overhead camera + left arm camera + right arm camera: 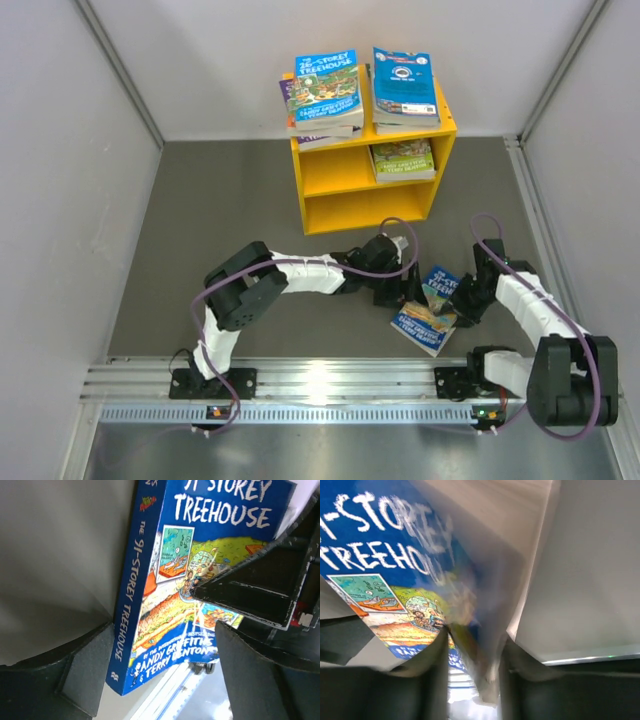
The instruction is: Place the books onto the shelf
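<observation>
blue treehouse book [428,318] on table [200,250]; other books [328,92] stacked atop yellow shelf [335,185], one in upper compartment.

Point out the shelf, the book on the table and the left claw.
shelf [348,193], top view, middle board.
book [425,322], top view, front cover.
left claw [165,625], left wrist view, midway between fingertips.

Blue Treehouse book [380,570]: pages blurred in right wrist view, title cut by left edge. Purple book [287,100] mostly hidden.
</observation>
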